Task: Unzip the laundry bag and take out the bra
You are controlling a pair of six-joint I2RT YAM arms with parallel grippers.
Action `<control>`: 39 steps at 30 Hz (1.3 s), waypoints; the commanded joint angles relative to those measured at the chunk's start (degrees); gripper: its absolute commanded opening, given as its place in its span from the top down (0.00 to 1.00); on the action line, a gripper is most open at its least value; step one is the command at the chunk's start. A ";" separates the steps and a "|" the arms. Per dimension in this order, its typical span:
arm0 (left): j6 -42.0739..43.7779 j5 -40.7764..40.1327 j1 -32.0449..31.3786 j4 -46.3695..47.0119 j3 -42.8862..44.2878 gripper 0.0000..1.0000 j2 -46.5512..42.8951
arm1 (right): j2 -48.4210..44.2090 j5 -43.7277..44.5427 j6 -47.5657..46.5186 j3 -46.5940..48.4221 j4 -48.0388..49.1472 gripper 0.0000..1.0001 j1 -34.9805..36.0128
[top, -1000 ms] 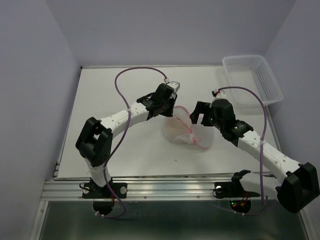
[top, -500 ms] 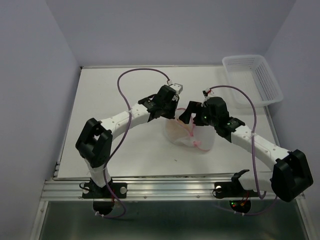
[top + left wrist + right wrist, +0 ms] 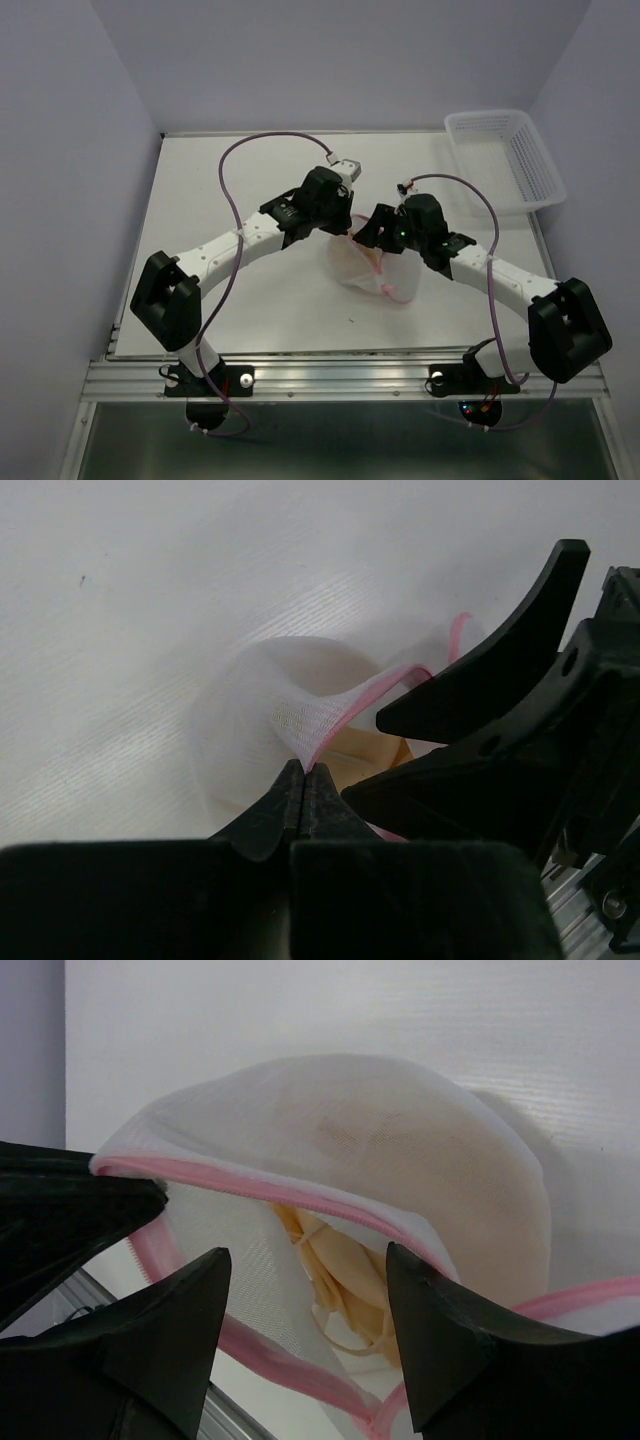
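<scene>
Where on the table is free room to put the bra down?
The table is bare at far left, beyond the left arm, and on the near strip before the laundry bag. The centre is crowded: left gripper and right gripper meet there. The lattice basket fills the far-right corner.

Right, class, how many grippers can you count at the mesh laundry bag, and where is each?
2. The left gripper pinches the pink rim of the laundry bag; the right gripper, jaws apart, sits at its open mouth. Neither is hidden.
</scene>
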 commanded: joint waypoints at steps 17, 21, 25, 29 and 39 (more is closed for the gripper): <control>-1.56 6.07 -2.11 4.00 -1.19 1.00 -5.47 | 9.60 8.86 -2.60 1.59 -5.82 0.09 5.02; -2.17 5.63 -2.20 4.80 -1.90 1.00 -5.65 | 12.41 8.15 -3.56 3.26 -4.84 0.25 6.34; -3.23 5.46 -2.20 4.71 -2.77 1.00 -5.74 | 13.56 9.38 -3.22 3.70 -4.75 0.60 6.96; -3.76 2.57 -2.20 4.54 -3.83 1.00 -6.09 | 11.90 10.18 -4.09 4.23 -5.02 0.74 6.96; -6.57 -7.98 -1.85 1.81 -4.01 1.00 -2.93 | -3.46 6.16 -12.33 3.44 -4.32 0.99 6.96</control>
